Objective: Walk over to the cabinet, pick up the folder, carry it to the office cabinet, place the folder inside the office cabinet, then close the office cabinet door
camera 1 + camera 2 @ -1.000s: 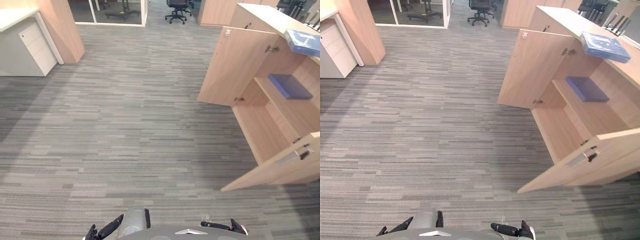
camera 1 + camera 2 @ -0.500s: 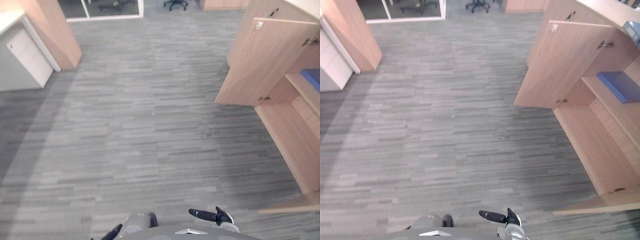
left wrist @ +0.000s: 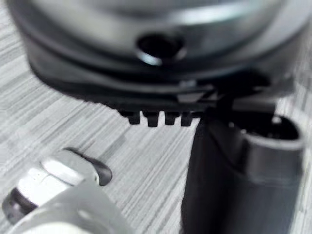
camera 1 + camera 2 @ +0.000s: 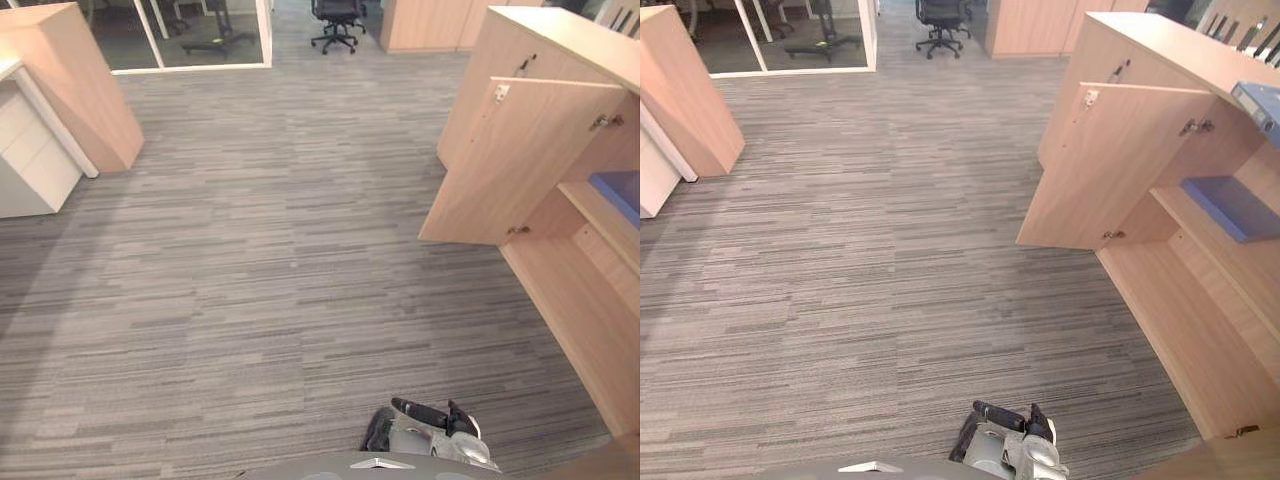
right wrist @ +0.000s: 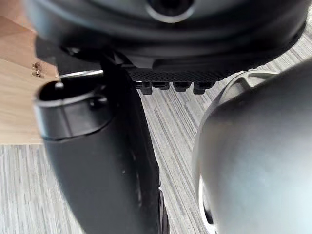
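Folder [image 4: 1262, 103] atop cabinet [image 4: 1140, 35]; right robot hand [image 4: 425, 412] relaxed, empty; left robot hand [image 3: 146, 73] state cannot be told. Risk: clipping the open door [image 4: 1100, 170] on approach.

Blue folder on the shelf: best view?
Right eye view: the blue folder lies almost whole on the cabinet shelf. Left eye view crops it to a corner; wrist views face carpet.

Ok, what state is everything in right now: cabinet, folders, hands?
office cabinet: open
far door: swung wide open
shelf folder: lying flat inside the cabinet
top folder: lying on the cabinet top, untouched
right hand: fingers straight, holding nothing
left hand: over the carpet, grip unclear
drawer unit: drawers shut
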Robot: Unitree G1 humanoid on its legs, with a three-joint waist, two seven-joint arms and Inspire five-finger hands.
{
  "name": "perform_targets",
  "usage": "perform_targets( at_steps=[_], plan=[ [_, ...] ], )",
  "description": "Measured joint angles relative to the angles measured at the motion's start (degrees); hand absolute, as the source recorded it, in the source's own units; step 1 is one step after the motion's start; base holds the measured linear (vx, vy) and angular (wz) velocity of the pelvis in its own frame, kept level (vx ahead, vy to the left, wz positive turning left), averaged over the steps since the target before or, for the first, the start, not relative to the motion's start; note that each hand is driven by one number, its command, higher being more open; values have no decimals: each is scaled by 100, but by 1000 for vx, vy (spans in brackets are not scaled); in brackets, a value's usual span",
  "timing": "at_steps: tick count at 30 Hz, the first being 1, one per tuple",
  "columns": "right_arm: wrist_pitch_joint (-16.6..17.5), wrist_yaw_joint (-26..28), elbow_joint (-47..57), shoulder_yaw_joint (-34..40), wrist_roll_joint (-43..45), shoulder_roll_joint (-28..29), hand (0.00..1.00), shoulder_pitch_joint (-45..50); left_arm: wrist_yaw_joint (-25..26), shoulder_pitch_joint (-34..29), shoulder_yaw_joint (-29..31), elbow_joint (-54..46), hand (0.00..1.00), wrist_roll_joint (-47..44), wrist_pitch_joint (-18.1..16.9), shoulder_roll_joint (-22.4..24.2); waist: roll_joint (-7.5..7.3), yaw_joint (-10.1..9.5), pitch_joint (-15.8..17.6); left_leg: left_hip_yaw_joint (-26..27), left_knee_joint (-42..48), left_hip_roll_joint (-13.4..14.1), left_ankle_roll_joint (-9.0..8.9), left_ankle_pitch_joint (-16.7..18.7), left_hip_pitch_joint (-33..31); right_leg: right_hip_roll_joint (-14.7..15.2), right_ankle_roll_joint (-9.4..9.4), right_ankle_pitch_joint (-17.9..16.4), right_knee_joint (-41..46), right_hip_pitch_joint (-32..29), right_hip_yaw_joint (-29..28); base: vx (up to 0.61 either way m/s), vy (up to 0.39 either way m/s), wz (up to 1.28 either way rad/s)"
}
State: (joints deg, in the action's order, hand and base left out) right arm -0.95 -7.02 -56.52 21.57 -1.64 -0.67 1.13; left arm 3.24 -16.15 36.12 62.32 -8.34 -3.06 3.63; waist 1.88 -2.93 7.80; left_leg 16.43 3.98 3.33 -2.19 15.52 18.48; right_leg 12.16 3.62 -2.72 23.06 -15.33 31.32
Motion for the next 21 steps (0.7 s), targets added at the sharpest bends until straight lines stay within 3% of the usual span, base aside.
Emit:
perform_targets(
  at_steps=[3,5,8,10,11,12,14,16,18,21],
  plan=[
    [21,-18,120,102,28,14,100,17,-9,43,323,-115,100,228,67,119,81,46,43,-4,125,240,-87,-54,16,-216,51,-584,420,-116,7,372,-331,-22],
    [21,-11,111,159,34,51,100,34,-24,57,455,-130,100,227,82,139,87,55,42,-43,504,478,-96,-50,-14,-433,75,-802,429,32,4,358,-299,-16],
    [32,1,126,247,247,110,100,120,-22,156,604,-150,100,223,147,124,59,139,17,-258,2179,906,-283,-202,-500,-770,156,-1031,245,446,-50,253,-218,-20],
    [50,39,176,248,266,104,100,187,24,301,663,-220,100,222,221,128,149,149,-43,-404,3794,1218,-275,-983,-1047,-1199,234,-1098,-73,761,-415,233,-163,-86],
    [48,43,221,246,264,107,100,222,39,346,660,-229,100,219,219,123,148,149,-45,-443,4224,1304,-295,-1061,-1224,-1304,248,-1118,-154,836,-536,248,-119,-111],
    [42,32,237,268,265,106,100,266,42,435,655,-235,100,194,209,117,199,149,-72,-456,4959,1439,-278,-884,-1551,-1473,301,-1133,-265,957,-794,213,-65,-88],
    [-1,-7,218,312,295,111,100,327,35,586,610,-260,100,120,188,149,173,169,-59,-458,5637,1402,-285,-553,-2011,-1614,414,-1170,-465,1260,-1162,300,-39,-99],
    [0,-42,108,337,315,109,100,378,4,607,475,-280,100,39,177,162,69,145,-49,-491,5760,1166,-173,-245,-2476,-1656,419,-1157,-757,1691,-1681,279,21,-131],
    [0,-77,92,302,317,106,100,391,29,536,406,-327,100,-25,174,149,26,79,-61,-710,5492,886,-133,-32,-2926,-1653,334,-1107,-948,1978,-2179,251,83,-144],
    [5,-88,37,185,319,84,100,405,106,507,193,-368,100,-13,175,180,4,-33,-54,-1517,4466,374,-163,210,-3460,-1621,195,-1074,-1138,2304,-3072,411,231,-157]
  ],
)
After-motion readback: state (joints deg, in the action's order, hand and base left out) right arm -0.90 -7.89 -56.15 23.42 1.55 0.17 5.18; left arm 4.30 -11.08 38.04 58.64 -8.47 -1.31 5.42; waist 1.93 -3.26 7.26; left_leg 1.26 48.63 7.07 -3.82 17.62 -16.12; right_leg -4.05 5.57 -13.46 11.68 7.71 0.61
